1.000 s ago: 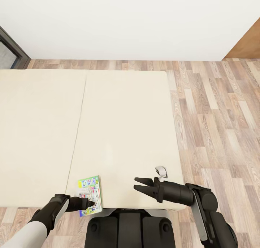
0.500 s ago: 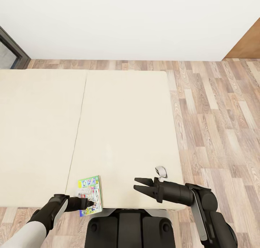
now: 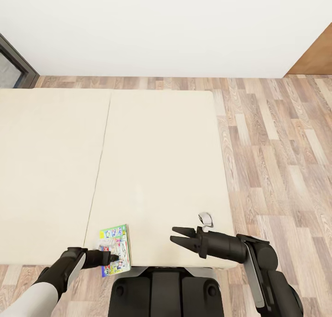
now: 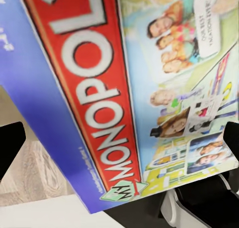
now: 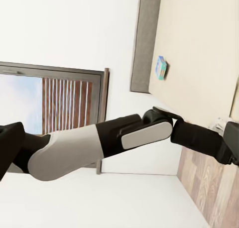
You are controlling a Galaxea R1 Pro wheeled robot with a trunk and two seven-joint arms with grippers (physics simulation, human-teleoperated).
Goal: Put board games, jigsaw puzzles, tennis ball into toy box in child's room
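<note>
Nearest the robot, the left gripper (image 3: 112, 258) is reaching in low over the front edge of the bed (image 3: 152, 169), its matte black fingers lying across the near end of the Monopoly board game (image 3: 115, 249). From the head view I cannot tell whether the fingers are pinching the box or only resting on it. In the left wrist view the two dark fingertips (image 4: 10, 143) are standing wide apart at either side of the picture, with the box face lying between them, so the pincer is looking spread, not clamped.

The board game is a thin, flat rectangular carton with a glossy printed lid, sitting at the bed's front edge and slightly overhanging it. Its face is showing a red diagonal banner reading "MONOPOLY" in white capitals, a small green tag reading "My", a blue side band, and cartoon family photos on a green ground; a speech bubble there reads "OUR BEST VACATION EVER!".

To the right, the right gripper (image 3: 179, 235) is hovering over the mattress, its tapered black fingers parted and holding nothing. A small grey-white curled object (image 3: 205, 219) is lying just beyond it.

The mattress is stretching away, smooth plain beige, split by one seam into two sections. In the right wrist view a smaller blue board game (image 5: 161, 67) is lying near the grey headboard (image 5: 145, 39). Beyond the bed, wood-plank floor (image 3: 276, 137) is meeting a white wall (image 3: 166, 26).
</note>
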